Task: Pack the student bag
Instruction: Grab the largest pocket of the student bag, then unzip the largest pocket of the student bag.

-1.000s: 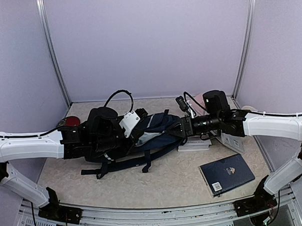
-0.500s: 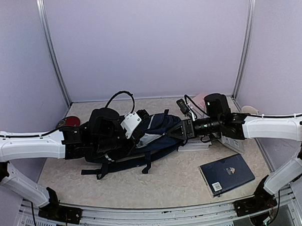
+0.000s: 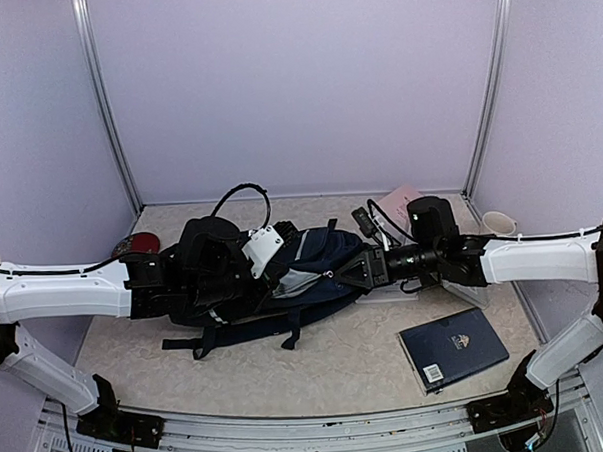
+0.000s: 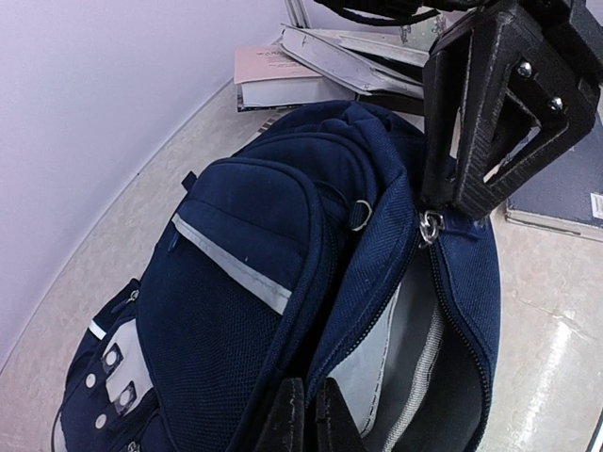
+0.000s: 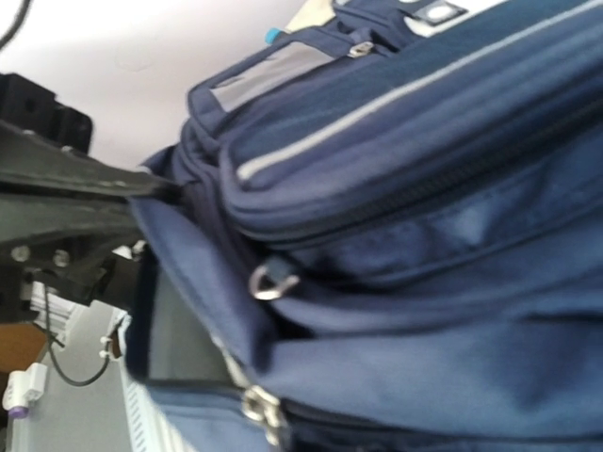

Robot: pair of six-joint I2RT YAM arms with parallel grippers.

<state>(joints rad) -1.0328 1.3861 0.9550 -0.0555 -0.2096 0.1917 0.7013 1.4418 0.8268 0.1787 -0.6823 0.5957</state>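
The bag (image 3: 318, 253) lies on its side at the middle of the desk (image 3: 318, 380), stretched between my two arms. My left end effector (image 4: 307, 414) is narrowed right down, pinching the near edge of the opening. My right end effector (image 4: 441, 196) is part open at the rim at the far end, just by the zip pull (image 4: 431, 226). Between them the mouth gapes and the grey lining (image 4: 377, 367) shows.

The main risk is that my left grip is a thin pinch on soft fabric. If my arms pull further apart, the cloth could slide out of that pinch and the mouth would fall shut. If my right tips close on the metal pull and not the cloth, it could slip free suddenly, or drag the zip along instead of holding the mouth open. The bag is not weighted, so an uneven pull could also drag it across the desk towards the stack of books (image 4: 292, 80). With both end effectors busy, nothing is free to fetch the navy book (image 3: 453, 349).

Compared with a second ago, my right arm has dropped lower and its end effector has come nearer the front. That uncovers the cup (image 3: 498, 222) behind it. The bag's mouth looks a little wider, and my left arm has hardly moved.
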